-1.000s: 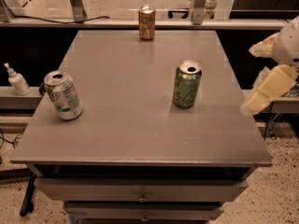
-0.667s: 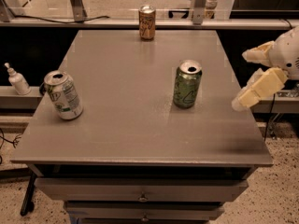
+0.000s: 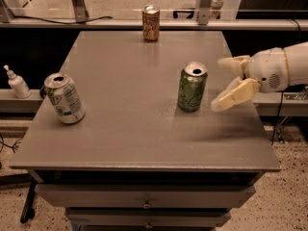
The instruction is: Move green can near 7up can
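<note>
The green can (image 3: 192, 87) stands upright right of the middle of the grey table (image 3: 125, 129); it has an all-green body with pale swirls and a silver top. The 7up can (image 3: 64, 98), white and green, stands upright near the table's left edge. My gripper (image 3: 219, 84) comes in from the right, just right of the green can and apart from it. Its two pale fingers (image 3: 234, 95) are spread open and hold nothing.
A brown-gold can (image 3: 151, 22) stands at the table's far edge. A small white pump bottle (image 3: 18, 82) sits on a ledge left of the table. Drawers (image 3: 144, 201) run below the front edge. A rail and posts lie behind.
My gripper has moved left across the table's right edge and now sits close beside the green can. The cans have not moved.
</note>
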